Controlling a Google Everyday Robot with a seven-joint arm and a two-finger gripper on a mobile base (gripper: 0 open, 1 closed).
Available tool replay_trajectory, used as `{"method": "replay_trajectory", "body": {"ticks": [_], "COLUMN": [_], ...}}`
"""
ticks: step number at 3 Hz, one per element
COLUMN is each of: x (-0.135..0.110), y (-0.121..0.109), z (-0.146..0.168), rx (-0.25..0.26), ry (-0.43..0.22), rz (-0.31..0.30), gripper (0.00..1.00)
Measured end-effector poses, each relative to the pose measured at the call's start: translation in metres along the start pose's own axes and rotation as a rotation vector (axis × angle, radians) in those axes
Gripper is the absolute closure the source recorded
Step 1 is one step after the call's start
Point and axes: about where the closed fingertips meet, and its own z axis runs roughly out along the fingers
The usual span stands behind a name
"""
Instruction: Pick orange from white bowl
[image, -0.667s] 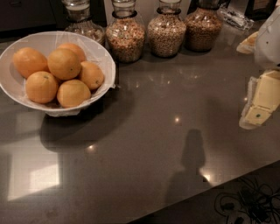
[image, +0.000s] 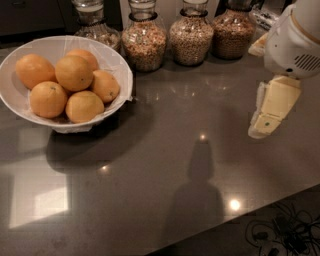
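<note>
Camera view: orange (image: 74, 73) sits topmost among other oranges (image: 84, 106) in white bowl (image: 119, 66), left on counter (image: 165, 170). Gripper (image: 261, 129) hangs at right, well apart from bowl; wide open. Grain jars (image: 190, 37) behind.

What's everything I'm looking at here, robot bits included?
oranges: six, orange, piled in the white bowl
white bowl: one, white, left side of the counter
glass jars: four, clear with brownish grains, row along the back
counter: one, dark grey, across the view
cables: a tangle, black, floor at lower right
arm: one, white, upper right
end effector: one, cream, right side over the counter, far from the bowl
</note>
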Motion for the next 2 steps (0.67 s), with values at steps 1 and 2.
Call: {"method": "replay_trajectory", "body": {"ticks": [1, 2], "x": [-0.073, -0.132], "y": [-0.028, -0.047], "z": [0.022, 0.024], "rx": [0.022, 0.036], "ry": [-0.059, -0.127], "rz": [-0.121, -0.204], "gripper": [0.00, 0.00]}}
